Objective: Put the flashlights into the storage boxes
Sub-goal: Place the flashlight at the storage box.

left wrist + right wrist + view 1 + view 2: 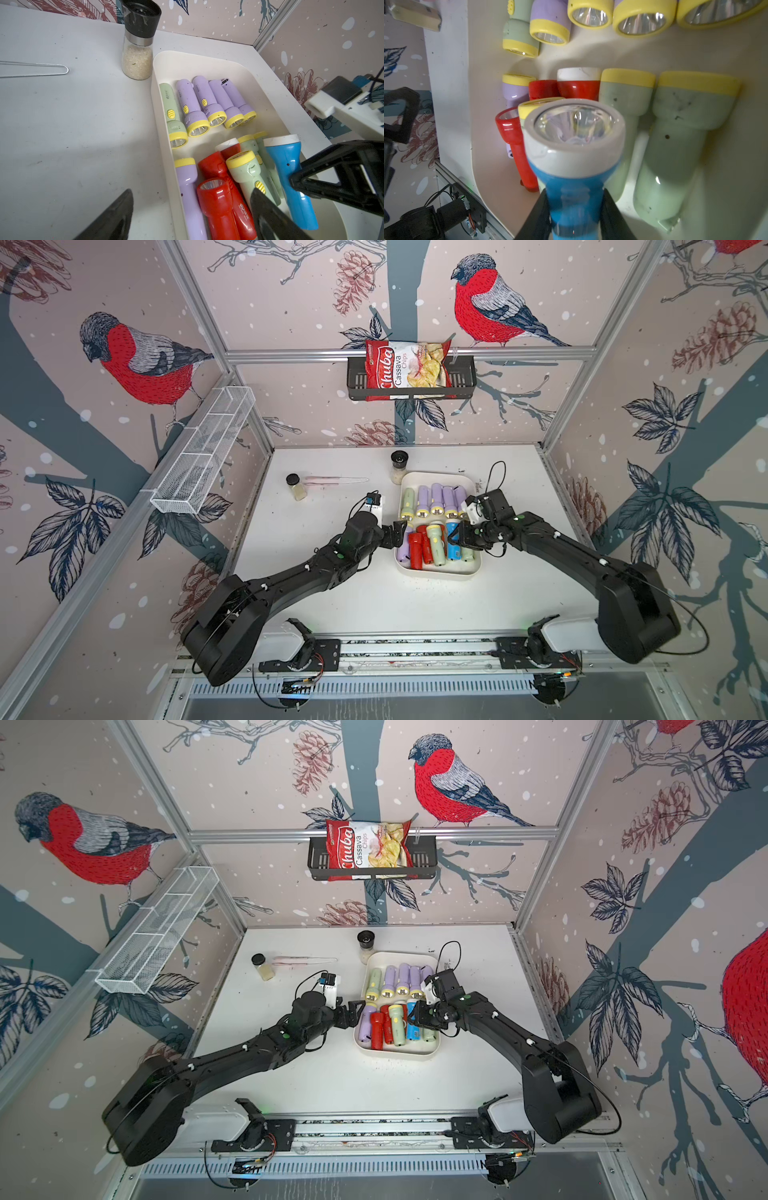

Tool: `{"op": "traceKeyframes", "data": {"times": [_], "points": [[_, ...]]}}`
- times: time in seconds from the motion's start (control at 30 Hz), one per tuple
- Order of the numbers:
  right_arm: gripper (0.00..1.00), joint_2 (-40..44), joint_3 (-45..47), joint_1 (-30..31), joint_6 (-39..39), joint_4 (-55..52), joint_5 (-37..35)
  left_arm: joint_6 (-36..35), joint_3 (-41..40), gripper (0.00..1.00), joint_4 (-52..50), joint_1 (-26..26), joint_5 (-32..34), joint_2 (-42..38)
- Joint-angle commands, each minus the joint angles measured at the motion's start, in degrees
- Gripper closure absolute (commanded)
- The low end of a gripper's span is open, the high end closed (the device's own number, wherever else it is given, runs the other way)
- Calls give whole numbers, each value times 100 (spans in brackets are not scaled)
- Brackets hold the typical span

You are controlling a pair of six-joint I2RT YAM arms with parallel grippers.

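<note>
The cream-white storage box [436, 575] [398, 1051] lies on the table and holds several flashlights. A far row of lilac ones [209, 99] and a green one [170, 108] lies side by side. In the near row are a lilac [187, 187], red [216, 199] and green [247, 172] flashlight. My right gripper [455, 537] [574, 214] is shut on the blue flashlight [571, 176] [291, 176], holding its handle over the near row. My left gripper [400, 531] [191, 220] is open and empty. It straddles the box's left wall.
A tall black-capped spice jar [398, 466] stands against the box's far left corner. A smaller jar [296, 487] and pink tweezers [332, 480] lie further left. A white wire-mesh basket [203, 452] hangs on the left wall. A black wall basket [465, 379] holds a chips bag.
</note>
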State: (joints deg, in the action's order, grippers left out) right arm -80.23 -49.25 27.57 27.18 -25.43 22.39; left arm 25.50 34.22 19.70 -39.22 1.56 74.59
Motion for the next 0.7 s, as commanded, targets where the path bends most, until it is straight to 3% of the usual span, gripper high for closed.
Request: {"op": "traceKeyframes", "data": {"times": [0.0, 0.2, 0.4, 0.57, 0.6, 0.67], "points": [[59, -115, -56, 65, -86, -294, -51, 48, 62, 13, -56, 29, -57, 41], [39, 66, -117, 0, 36, -263, -90, 154, 116, 13, -49, 116, -154, 113], [34, 523, -209, -698, -77, -127, -53, 639, 270, 11, -247, 497, -442, 175], [29, 1008, -47, -1669, -362, 533, -181, 213, 359, 9, -585, 773, 458, -63], [0, 1096, 26, -1894, -431, 773, -245, 154, 358, 8, -653, 880, 805, -133], [1, 1231, 188, -2303, -530, 1225, -424, -62, 342, 6, -727, 1076, 1291, -310]]}}
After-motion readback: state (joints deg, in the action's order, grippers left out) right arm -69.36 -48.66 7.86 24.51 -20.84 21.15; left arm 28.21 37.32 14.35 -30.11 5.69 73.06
